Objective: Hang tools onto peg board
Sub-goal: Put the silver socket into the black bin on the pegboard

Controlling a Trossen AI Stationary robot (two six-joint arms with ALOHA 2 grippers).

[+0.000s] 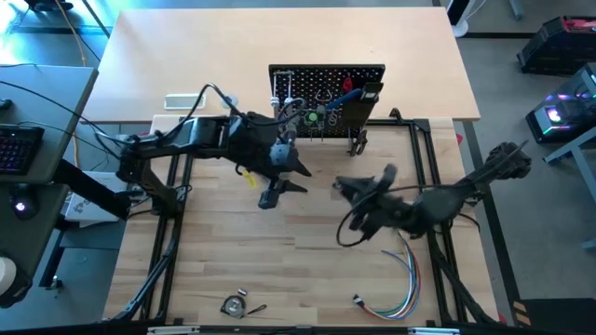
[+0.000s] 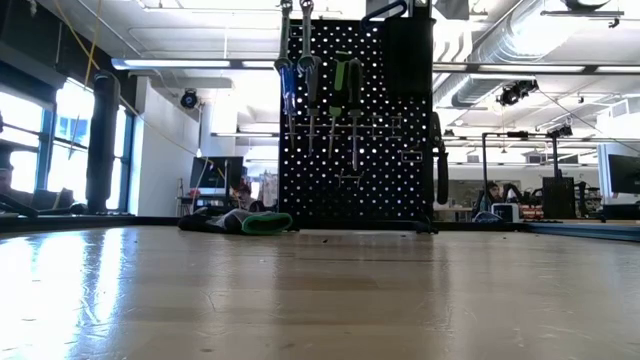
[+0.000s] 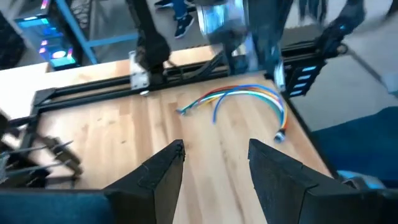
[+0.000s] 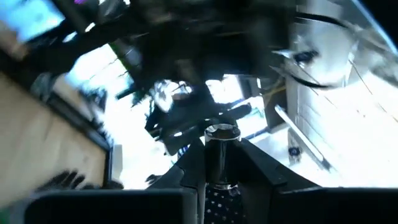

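Observation:
The peg board [image 1: 326,93] [image 2: 355,130] stands upright at the table's far middle. Silver wrenches [image 2: 296,70] and green-handled tools [image 2: 346,90] hang from its hooks, and a red-handled tool [image 1: 349,89] shows at its top. My left gripper [image 1: 282,193] [image 3: 214,162] hovers open in front of the board with nothing between its fingers. My right gripper [image 1: 346,188] [image 4: 221,168] is just to its right, shut on a silver rod-like tool [image 4: 221,186] with a round silver end. Neither gripper shows in the low view. My right gripper pinches the tool's shiny silver shaft [image 4: 221,194] between its two fingers, which lie along it. The round silver end [image 4: 221,133] sticks out past the fingertips. The gripper and tool are up off the table; the rest of the tool is hidden behind the fingers.
A bundle of coloured wires [image 1: 402,279] [image 3: 242,99] lies near the right front. A small metal object [image 1: 237,304] sits at the near edge. A black and green glove [image 2: 240,221] lies left of the board's foot. Black frame rails [image 1: 172,233] border the work area.

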